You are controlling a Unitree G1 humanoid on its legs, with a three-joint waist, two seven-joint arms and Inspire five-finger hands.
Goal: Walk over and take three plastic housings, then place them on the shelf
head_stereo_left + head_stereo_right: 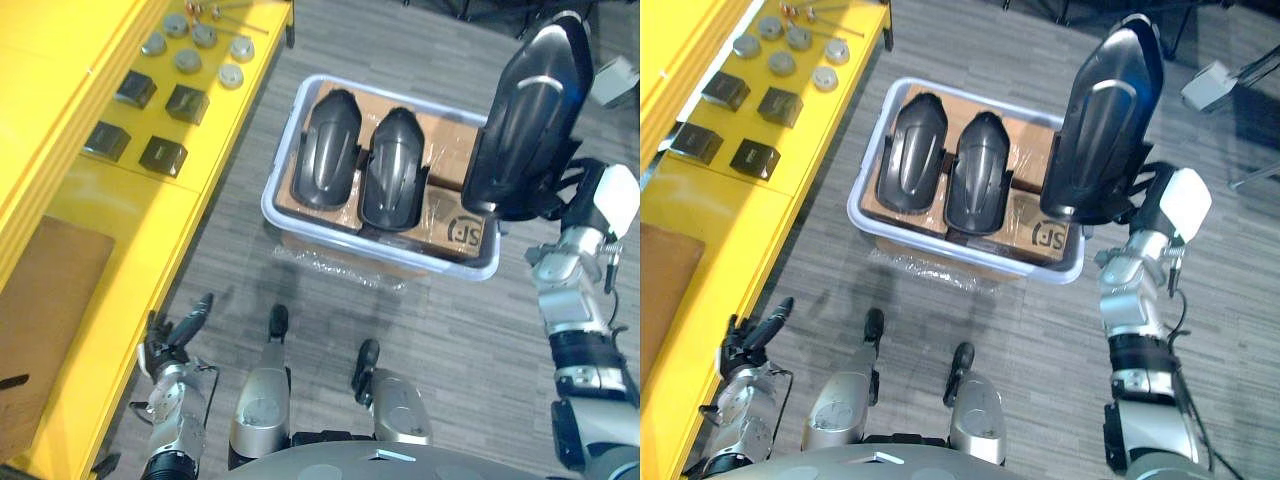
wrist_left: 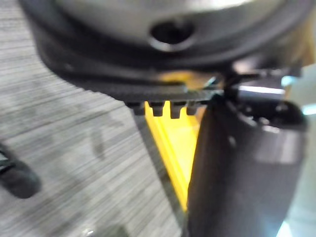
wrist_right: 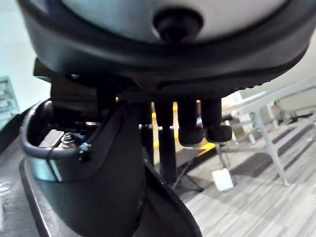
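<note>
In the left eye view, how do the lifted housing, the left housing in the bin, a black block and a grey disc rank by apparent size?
1. lifted housing, but nearer the camera, so unsure against 2
2. left housing in the bin
3. black block
4. grey disc

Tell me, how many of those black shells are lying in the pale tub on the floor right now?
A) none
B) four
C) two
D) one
C: two housings lie side by side on the cardboard in the tub, while a third housing is held up in the right hand.
</note>
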